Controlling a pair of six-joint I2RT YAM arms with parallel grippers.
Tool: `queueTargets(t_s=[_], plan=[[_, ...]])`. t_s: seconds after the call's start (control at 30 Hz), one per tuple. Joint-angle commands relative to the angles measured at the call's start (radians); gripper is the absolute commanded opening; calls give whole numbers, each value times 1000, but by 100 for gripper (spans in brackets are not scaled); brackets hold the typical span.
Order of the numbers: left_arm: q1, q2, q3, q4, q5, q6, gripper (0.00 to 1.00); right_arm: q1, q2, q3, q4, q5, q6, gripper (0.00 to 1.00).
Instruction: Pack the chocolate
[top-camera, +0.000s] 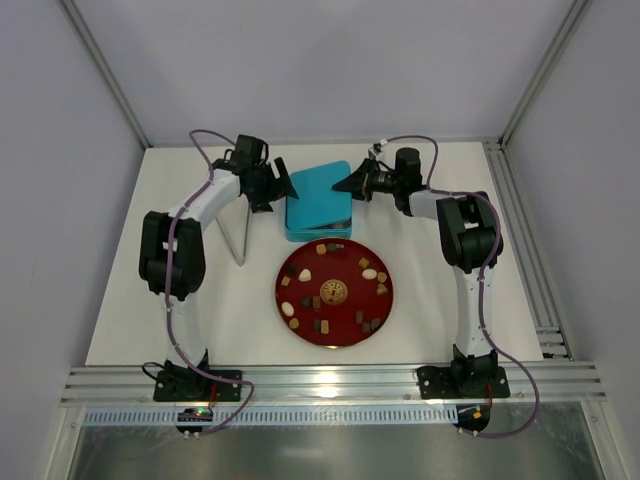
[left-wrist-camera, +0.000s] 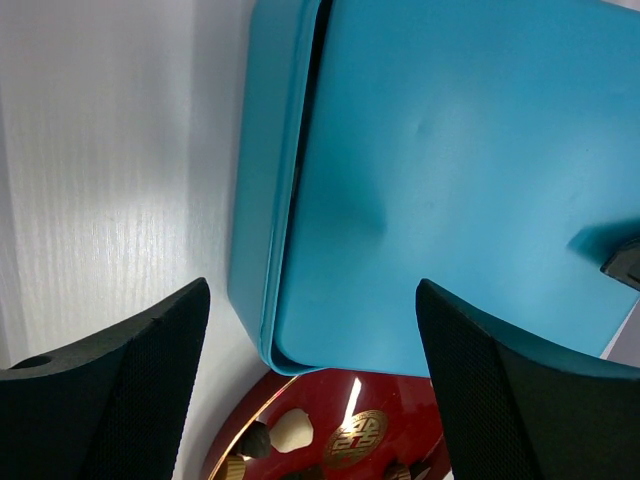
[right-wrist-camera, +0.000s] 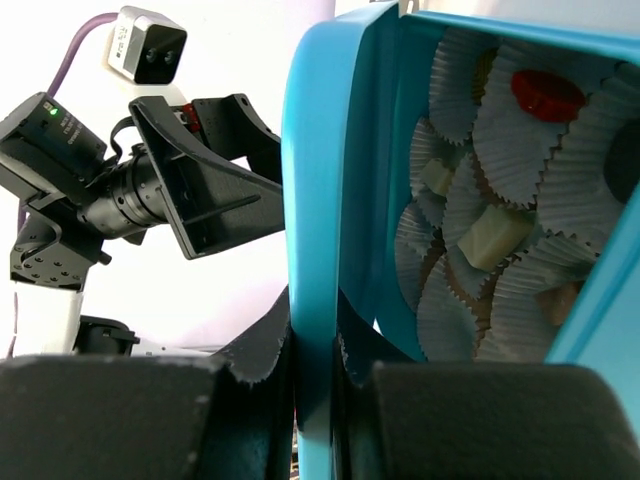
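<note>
Nearest, chocolate (top-camera: 369, 273) dots the red plate (top-camera: 335, 262); more sits inside the teal tin (top-camera: 318, 205) at its twelve o'clock. From three o'clock the right gripper (right-wrist-camera: 315, 370) pinches the lid (right-wrist-camera: 312, 200) by its rim; the left gripper (top-camera: 288, 187), jaws apart at nine, should steady the tin.

On a white table (top-camera: 120, 300): teal tin (top-camera: 318, 200), red plate (top-camera: 352, 292).
The tin sits at twelve o'clock from the plate, just beside it; pleated paper cups (right-wrist-camera: 500, 130) line its inside.
</note>
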Motion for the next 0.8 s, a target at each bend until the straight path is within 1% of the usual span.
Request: queueTargets(t_s=[0.0,0.03,0.1,0.23,0.33,0.5,0.6,0.67,0.77], plan=[[-5,8,6,24,-18,20,82,-6,-2,24,-37,0,-36,16],[-5,10,5,25,-20,20,82,-7,-2,21,-39,-1,-34,20],[-5,12,6,25,-20,20,82,-10,-4,15,-44,2,-33,23],[-9,16,6,25,-21,21,82,-20,-16,1,-50,3,-33,35],[-10,18,3,26,-21,21,82,-27,-20,-9,-48,3,-28,41],[-10,15,-2,24,-26,21,82,-47,-36,-48,-13,3,-2,42],[-12,18,-2,24,-27,21,81,-60,-45,-61,-22,3,-10,42],[-12,18,-2,24,-29,21,81,-63,-53,-60,-47,9,-31,43],[-12,19,-5,24,-29,21,81,-64,-68,-54,-132,31,-99,43]])
